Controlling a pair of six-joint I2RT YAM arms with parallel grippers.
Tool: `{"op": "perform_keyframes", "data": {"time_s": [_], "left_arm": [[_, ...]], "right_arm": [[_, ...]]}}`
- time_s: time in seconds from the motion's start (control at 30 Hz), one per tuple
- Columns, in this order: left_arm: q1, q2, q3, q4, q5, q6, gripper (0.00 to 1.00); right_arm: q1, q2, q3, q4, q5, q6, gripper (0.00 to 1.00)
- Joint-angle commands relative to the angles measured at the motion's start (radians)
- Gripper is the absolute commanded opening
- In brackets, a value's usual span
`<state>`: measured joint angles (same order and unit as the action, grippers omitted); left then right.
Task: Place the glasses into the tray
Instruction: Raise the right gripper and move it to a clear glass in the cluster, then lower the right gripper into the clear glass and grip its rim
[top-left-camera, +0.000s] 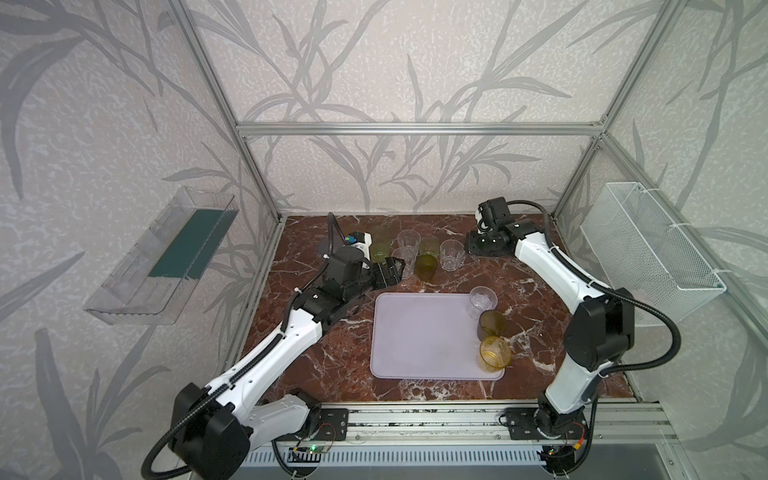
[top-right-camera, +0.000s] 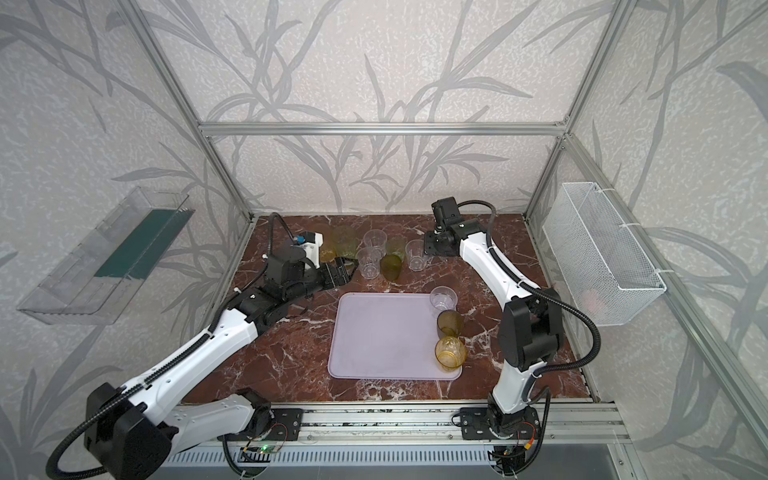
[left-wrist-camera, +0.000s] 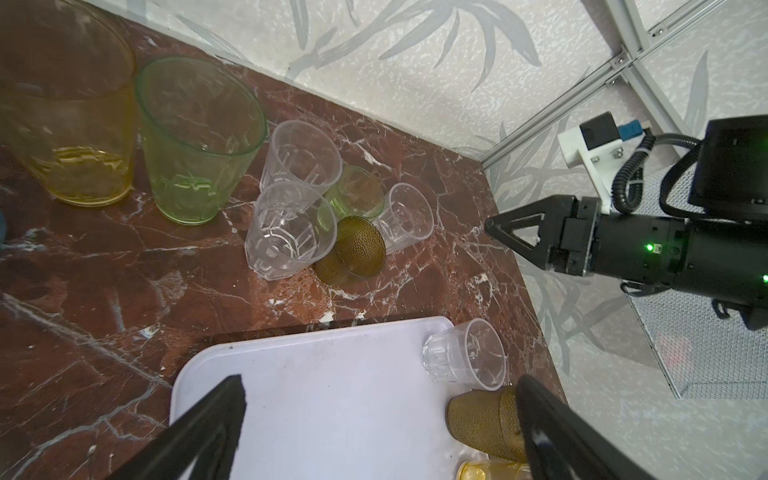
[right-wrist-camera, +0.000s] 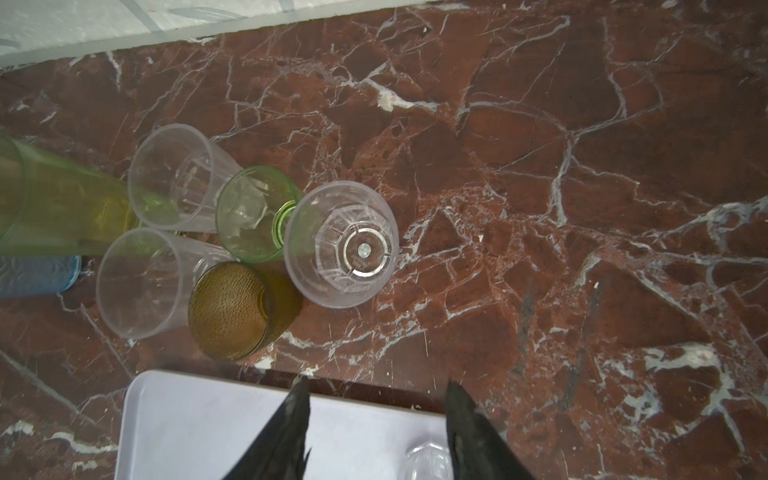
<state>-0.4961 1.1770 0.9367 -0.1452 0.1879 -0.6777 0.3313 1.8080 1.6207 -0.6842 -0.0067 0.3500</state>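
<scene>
The lilac tray (top-left-camera: 415, 345) lies flat on the red-brown marble tabletop (top-left-camera: 328, 357), towards the front and middle. Three of the glasses stand in a row along the tray's right side: a clear corner tumbler (top-left-camera: 483, 301) at the far corner, an olive-brown tumbler (top-left-camera: 492, 325) next to it, and an amber tumbler (top-left-camera: 494, 354) nearest the front. The last two sit so close to the low rim that I cannot tell whether they overhang it.

The other glasses are bunched on the tabletop behind the tray. They include a large amber glass (left-wrist-camera: 70, 104), a large light green glass (left-wrist-camera: 195, 137), a smaller green glass (right-wrist-camera: 253, 212), a second olive-brown glass (right-wrist-camera: 230, 309), and three clear ones: the back clear glass (right-wrist-camera: 172, 178), the left clear glass (right-wrist-camera: 141, 282) and the right clear glass (right-wrist-camera: 345, 245). A blue glass (right-wrist-camera: 37, 276) shows only in part at the frame edge.

The left claw (left-wrist-camera: 379, 380) is spread wide and empty. In both top views it hangs just beside the left clear glass – touching or not, I cannot tell.

The right claw (right-wrist-camera: 378, 382) is at the back right and points towards the bunch. It is near the right clear glass but apart from it, with its fingers parted and nothing between them.

A white wire basket (top-left-camera: 648, 249) hangs on the right wall, and a clear bin (top-left-camera: 162, 257) hangs on the left wall.
</scene>
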Motion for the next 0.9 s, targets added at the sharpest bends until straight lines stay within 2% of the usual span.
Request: {"op": "perform_keyframes", "data": {"time_s": [0.0,0.23,0.43,0.87], "left_arm": [[0.004,0.033,0.035,0.035,0.043,-0.026,0.99],[0.004,0.086,0.066,0.028,0.079,-0.022,0.99],[0.005,0.089,0.068,0.015,0.082,-0.015,0.99],[0.004,0.075,0.048,0.018,0.093,-0.020,0.99]], "right_arm": [[-0.011,0.050,0.047,0.023,-0.034,-0.014,0.51],[-0.024,0.167,0.143,0.011,-0.044,-0.006,0.47],[-0.027,0.236,0.203,-0.034,-0.006,-0.023,0.39],[-0.029,0.294,0.252,-0.084,0.016,-0.039,0.34]]}}
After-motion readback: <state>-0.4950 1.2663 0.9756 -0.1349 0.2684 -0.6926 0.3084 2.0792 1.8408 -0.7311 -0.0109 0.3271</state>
